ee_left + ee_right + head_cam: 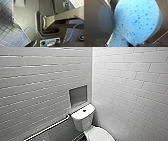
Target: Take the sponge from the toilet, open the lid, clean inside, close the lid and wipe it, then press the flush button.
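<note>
carrying the bright blue, pitted soft sponge (137,22), the right gripper (137,43) seems to be clamping its fingers on it (left gripper (48,43): i cannot tell). the white glossy ceramic toilet (83,118) is standing ahead, its smooth oval plastic lid (100,134) lying shut; opening it is likely calling for a closer approach.

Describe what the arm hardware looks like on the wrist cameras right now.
Left arm: a wide dark grey plate with round fittings at its corners, a grey jointed bar beside it, a thin blue cable looping across, and a small pale connector block. Right arm: a smooth dark grey rounded housing. No markings are legible.
</note>
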Available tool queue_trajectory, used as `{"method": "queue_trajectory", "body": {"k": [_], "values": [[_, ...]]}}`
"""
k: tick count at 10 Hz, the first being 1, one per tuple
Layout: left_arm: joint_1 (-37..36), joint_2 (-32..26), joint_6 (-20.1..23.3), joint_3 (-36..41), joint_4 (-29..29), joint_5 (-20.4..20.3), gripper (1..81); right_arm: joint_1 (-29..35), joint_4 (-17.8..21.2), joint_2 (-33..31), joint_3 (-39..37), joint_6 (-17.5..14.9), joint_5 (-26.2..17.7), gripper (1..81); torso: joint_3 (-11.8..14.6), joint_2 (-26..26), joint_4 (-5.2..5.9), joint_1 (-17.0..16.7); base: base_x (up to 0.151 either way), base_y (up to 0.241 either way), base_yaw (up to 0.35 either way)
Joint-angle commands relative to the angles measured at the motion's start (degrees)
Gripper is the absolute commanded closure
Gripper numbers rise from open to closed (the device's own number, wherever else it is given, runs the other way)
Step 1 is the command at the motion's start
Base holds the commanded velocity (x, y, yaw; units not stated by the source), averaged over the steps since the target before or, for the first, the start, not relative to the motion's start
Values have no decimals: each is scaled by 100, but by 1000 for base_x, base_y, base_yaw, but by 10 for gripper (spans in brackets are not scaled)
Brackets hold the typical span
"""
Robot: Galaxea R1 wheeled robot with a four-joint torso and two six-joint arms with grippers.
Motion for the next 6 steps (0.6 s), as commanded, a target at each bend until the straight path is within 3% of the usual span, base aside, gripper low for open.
{"method": "queue_trajectory", "body": {"k": [1, 4, 6], "values": [[-171, -15, 2, 66, -71, 488, 10, -14, -231, -324, -34, -64, -133, 811, 0, 0, 0, 0, 0, 0, 0], [-171, -6, 10, 66, -53, 496, 10, -50, -231, -315, -78, -64, -124, 811, 0, 0, 0, 0, 0, 0, 0], [-171, -6, 10, 66, -44, 505, 10, -50, -222, -315, -95, -64, -124, 811, 2, -2, 0, -9, 75, 0, 0]]}}
